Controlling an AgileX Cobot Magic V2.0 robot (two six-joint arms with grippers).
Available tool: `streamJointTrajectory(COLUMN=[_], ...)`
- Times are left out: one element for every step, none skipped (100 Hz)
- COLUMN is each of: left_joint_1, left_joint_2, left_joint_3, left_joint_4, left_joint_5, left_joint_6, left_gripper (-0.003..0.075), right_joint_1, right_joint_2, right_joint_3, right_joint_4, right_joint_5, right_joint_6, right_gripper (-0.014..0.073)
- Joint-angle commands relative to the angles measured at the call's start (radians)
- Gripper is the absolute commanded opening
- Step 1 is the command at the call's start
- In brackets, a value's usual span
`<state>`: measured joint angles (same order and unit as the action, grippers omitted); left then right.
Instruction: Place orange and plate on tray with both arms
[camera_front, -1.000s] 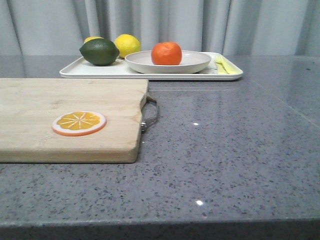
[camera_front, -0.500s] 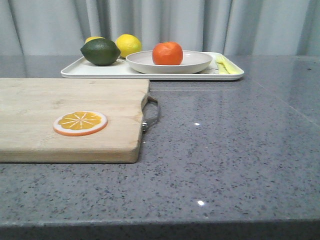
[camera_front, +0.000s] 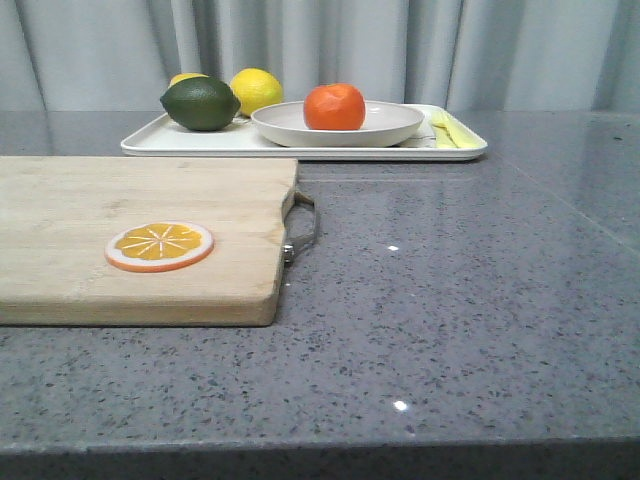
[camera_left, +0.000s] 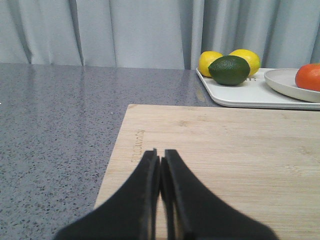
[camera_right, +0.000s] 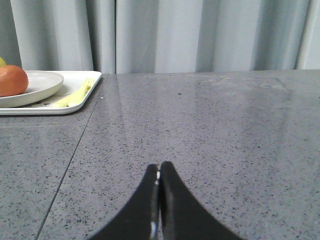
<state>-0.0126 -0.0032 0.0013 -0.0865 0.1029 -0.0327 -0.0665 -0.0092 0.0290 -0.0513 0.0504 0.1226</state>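
Observation:
The orange (camera_front: 334, 106) sits in the off-white plate (camera_front: 390, 125), and the plate rests on the white tray (camera_front: 300, 146) at the back of the table. They also show in the left wrist view: orange (camera_left: 309, 76), plate (camera_left: 285, 82), tray (camera_left: 250, 95). In the right wrist view the orange (camera_right: 11, 80) sits in the plate (camera_right: 42, 85) on the tray (camera_right: 75, 102). My left gripper (camera_left: 160, 155) is shut and empty over the wooden board. My right gripper (camera_right: 159, 167) is shut and empty over bare table. Neither gripper shows in the front view.
A dark green lime (camera_front: 199, 103) and two yellow lemons (camera_front: 255, 89) lie on the tray's left part, a yellow fork (camera_front: 450, 128) on its right. A wooden cutting board (camera_front: 100, 200) with a metal handle (camera_front: 303, 228) bears an orange slice (camera_front: 159, 246).
The front view wobbles by a few pixels; nothing on the table has moved.

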Motion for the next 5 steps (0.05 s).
streamJointTrajectory(left_joint_1=[0.001, 0.001, 0.001, 0.001, 0.001], left_joint_2=[-0.031, -0.031, -0.031, -0.031, -0.031], left_joint_3=[0.022, 0.022, 0.022, 0.022, 0.022], left_joint_4=[0.0, 0.0, 0.0, 0.0, 0.0], left_joint_5=[-0.073, -0.073, -0.073, -0.073, -0.073], left_joint_6=[-0.005, -0.005, -0.005, -0.005, -0.005], left_gripper=[-0.0019, -0.0019, -0.0019, -0.0019, -0.0019], right_joint_1=[-0.005, -0.005, -0.005, -0.005, -0.005], right_joint_2=[-0.021, -0.021, -0.021, -0.021, -0.021], right_joint_3=[-0.001, -0.001, -0.001, -0.001, -0.001], right_joint_4=[-0.01, -0.01, -0.01, -0.01, -0.01], right_joint_5=[-0.071, -0.071, -0.071, -0.071, -0.071], right_joint_6=[-0.001, -0.001, -0.001, -0.001, -0.001], right_gripper=[-0.0067, -0.0067, -0.0067, -0.0067, -0.0067])
